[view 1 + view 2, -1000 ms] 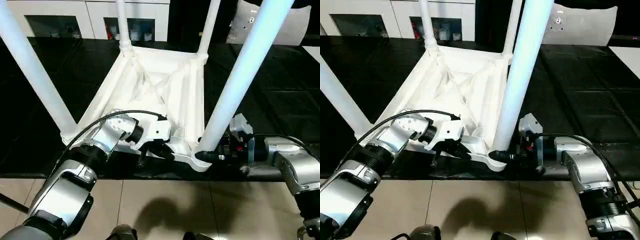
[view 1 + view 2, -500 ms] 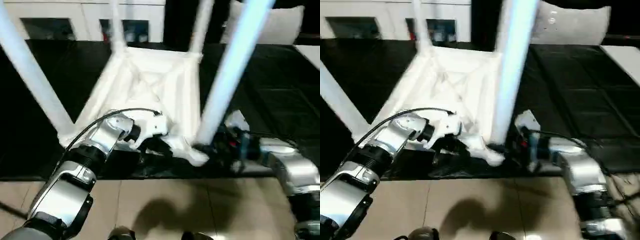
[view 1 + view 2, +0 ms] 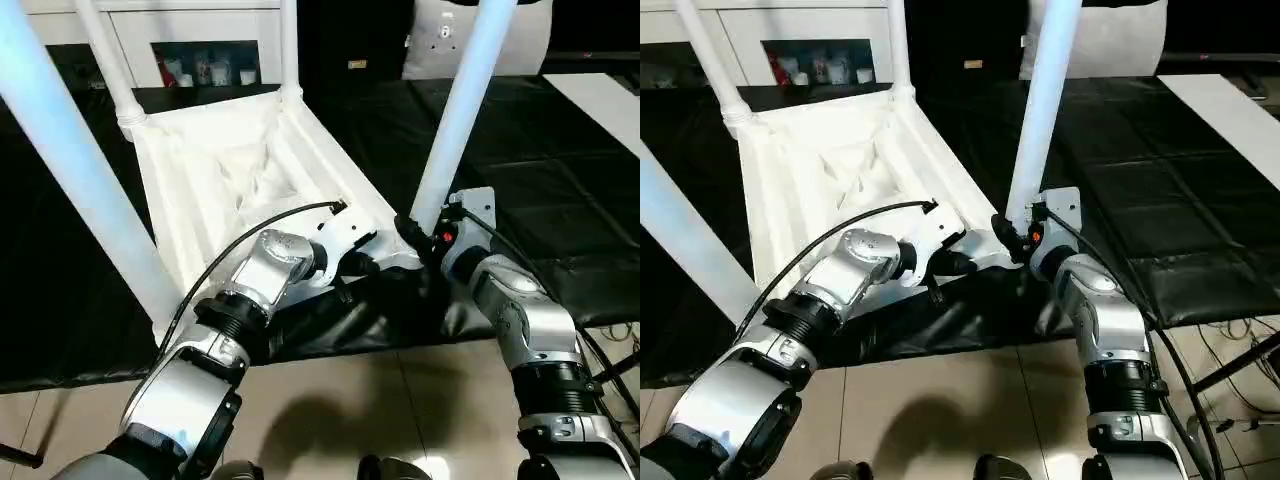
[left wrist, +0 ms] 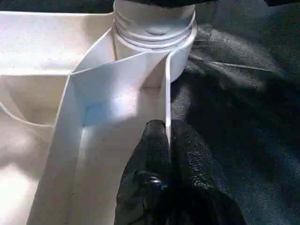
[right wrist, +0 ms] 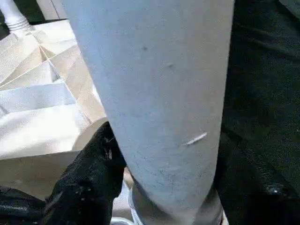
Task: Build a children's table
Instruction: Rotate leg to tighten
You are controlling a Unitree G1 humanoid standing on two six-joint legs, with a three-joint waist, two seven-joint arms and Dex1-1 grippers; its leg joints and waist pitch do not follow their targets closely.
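Note:
The white tabletop (image 3: 230, 170) lies upside down on the black cover, ribs up, with all its legs standing in the corner sockets. My left gripper (image 4: 167, 129) is shut on the thin rim wall (image 4: 167, 93) just beside the near right socket (image 4: 154, 33). In the eye views it sits at that corner (image 3: 365, 262). The near right leg (image 3: 455, 110) rises from this socket. My right gripper (image 3: 420, 235) is shut on the leg's base, one black finger (image 5: 89, 173) on each side of the tube (image 5: 159, 84).
The black-covered work table (image 3: 560, 180) stretches to the right, and its cover is rumpled (image 3: 360, 320) under the held corner. Its front edge is just below my grippers, above tiled floor. White cabinets (image 3: 200, 50) stand behind. Cables (image 3: 620, 350) hang at the right.
The whole picture has swung and tilted, so my head camera has moved. Both grippers keep the same holds at the near right corner.

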